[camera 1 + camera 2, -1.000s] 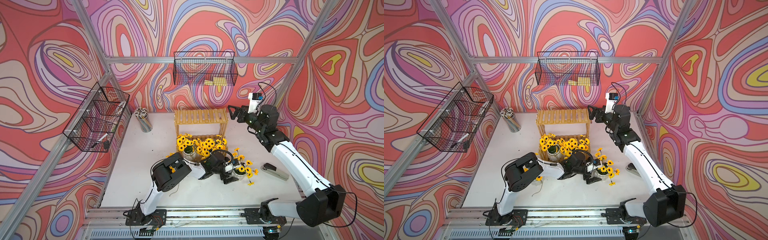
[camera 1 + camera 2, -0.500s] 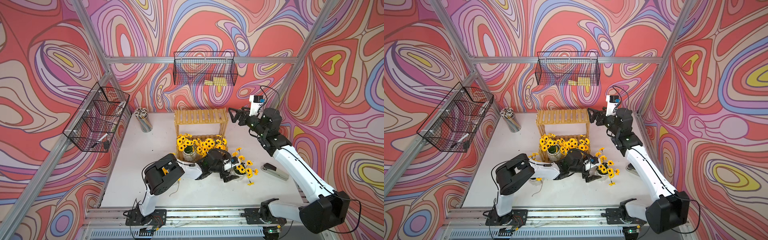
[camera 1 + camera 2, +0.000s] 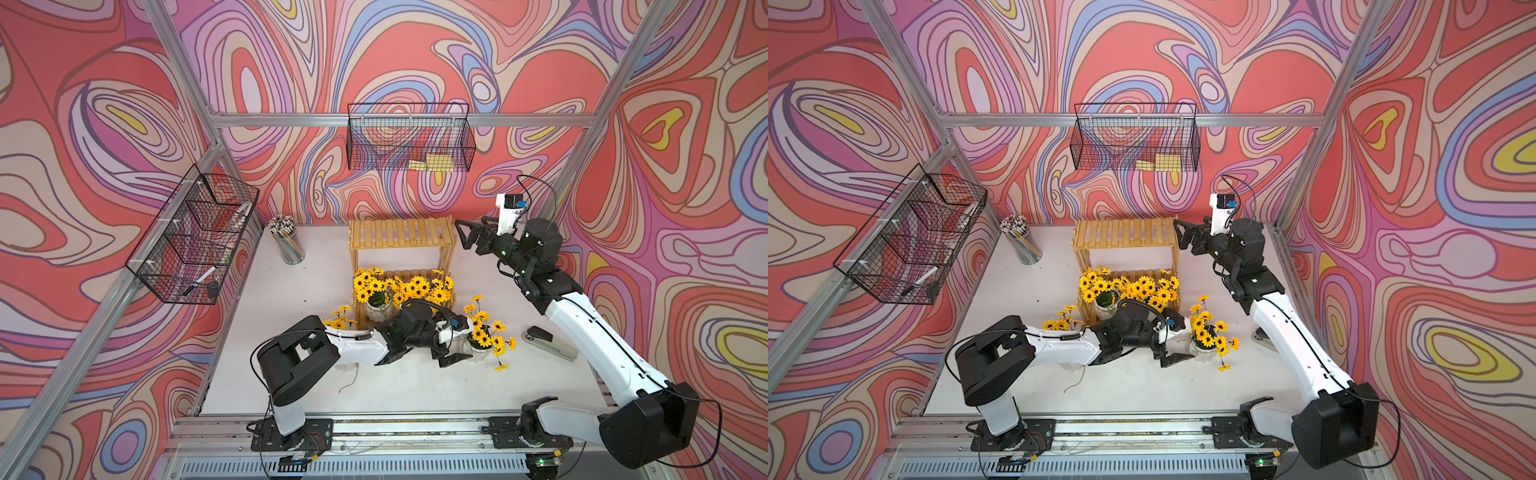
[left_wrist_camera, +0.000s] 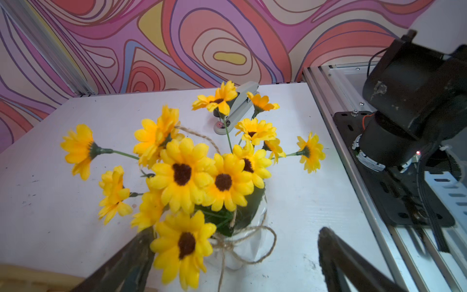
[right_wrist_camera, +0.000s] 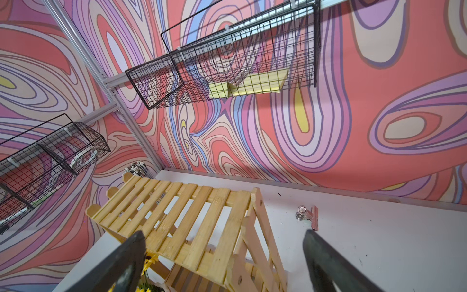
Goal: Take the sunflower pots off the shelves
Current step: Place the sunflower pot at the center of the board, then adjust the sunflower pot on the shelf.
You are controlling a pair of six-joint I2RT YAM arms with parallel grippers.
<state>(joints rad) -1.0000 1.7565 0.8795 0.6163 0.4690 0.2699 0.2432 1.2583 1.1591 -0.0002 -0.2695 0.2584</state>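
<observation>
- Left wrist view: the left gripper (image 4: pixel 236 231) is seen spread as wide as it goes, with nothing clamped. One sunflower pot (image 4: pixel 249 249) is stood upright on the table (image 4: pixel 50 202) between the two fingers. Whether they touch it cannot be told.
- Clock directions are read in the top views, with 12 toward the back wall.
- That pot is found off the rack, at 4 o'clock of the shelves (image 3: pixel 401 232), with the left gripper just beside it at its 9 o'clock.
- A second pot (image 3: pixel 377 309) is seated at the 9 o'clock end of the lower tier (image 3: pixel 411 273). A third bunch (image 3: pixel 419 286) is packed beside it at its 3 o'clock. The pot under that bunch is hidden by the left arm (image 3: pixel 353 345).
- A fourth bunch (image 3: pixel 338 322) is seen on the table at 7 o'clock of the shelves, behind the left arm. Its pot is mostly hidden.
- The right gripper (image 5: pixel 224 232) is held wide open and empty, raised at the 3 o'clock end of the top tier and apart from it.
- A stapler (image 3: pixel 548 340) is laid near the freed pot at its 3 o'clock. A pencil cup (image 3: pixel 286 241) is stood at 9 o'clock of the shelves.
</observation>
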